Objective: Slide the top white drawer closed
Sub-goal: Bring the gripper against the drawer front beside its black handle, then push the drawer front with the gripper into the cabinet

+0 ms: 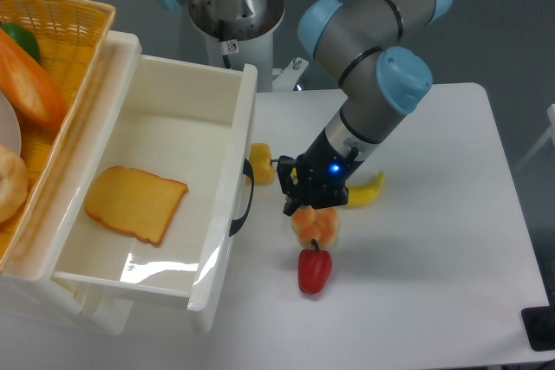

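Observation:
The top white drawer point(165, 127) is pulled far out of the cabinet toward the right, and a slice of toast point(136, 204) lies inside it. Its curved black handle point(244, 199) sits on the front panel point(227, 205). My gripper point(287, 186) is just right of that front panel, a short gap from the handle, with its fingers pointing toward the drawer. The jaws look closed and hold nothing.
A yellow wicker basket point(78, 32) with food sits on top of the cabinet at the left. On the table by the gripper lie a small yellow piece point(261, 163), an orange fruit point(315, 225), a red pepper point(314, 270) and a banana point(369, 190).

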Controlling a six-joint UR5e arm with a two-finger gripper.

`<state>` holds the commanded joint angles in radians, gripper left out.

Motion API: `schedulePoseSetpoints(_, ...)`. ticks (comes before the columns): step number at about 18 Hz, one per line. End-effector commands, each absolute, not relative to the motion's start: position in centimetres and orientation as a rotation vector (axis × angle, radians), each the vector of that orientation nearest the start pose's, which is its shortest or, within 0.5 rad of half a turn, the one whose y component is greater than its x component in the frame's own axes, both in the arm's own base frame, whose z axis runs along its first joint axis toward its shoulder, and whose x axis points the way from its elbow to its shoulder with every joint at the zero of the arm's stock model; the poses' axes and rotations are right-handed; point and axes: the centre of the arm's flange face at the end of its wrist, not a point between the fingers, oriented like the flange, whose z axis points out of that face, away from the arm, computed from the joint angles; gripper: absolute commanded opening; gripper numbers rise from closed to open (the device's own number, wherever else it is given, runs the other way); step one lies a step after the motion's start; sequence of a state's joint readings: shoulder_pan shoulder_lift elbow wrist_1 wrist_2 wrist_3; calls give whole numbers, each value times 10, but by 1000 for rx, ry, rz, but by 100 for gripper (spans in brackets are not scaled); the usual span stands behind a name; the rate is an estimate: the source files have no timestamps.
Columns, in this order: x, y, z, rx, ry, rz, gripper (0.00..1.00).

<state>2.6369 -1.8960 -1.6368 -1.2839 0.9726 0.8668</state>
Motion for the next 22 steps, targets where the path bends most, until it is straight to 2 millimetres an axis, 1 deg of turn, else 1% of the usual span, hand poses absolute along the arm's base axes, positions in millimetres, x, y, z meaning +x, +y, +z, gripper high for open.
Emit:
schedulePoseSetpoints(2, -422, 452, 324, -2627, -312, -590, 0)
schedulePoseSetpoints(5, -413, 453, 328, -2621, -316, -633, 0)
schedulePoseSetpoints(7, -410, 451, 332, -2602, -335, -685, 0)
schedulePoseSetpoints(9, -408, 450, 333, -2604, -341, -700, 0)
schedulePoseSetpoints(13, -405, 452, 334, -2599, -337, -711, 0)
schedulePoseSetpoints(15, -400, 455, 339, -2595, -324, -708, 0)
schedulePoseSetpoints(20, -392, 458, 343, -2599, -310, -718, 0)
schedulePoseSetpoints(22, -385, 463, 346, -2602, -295, -719, 0)
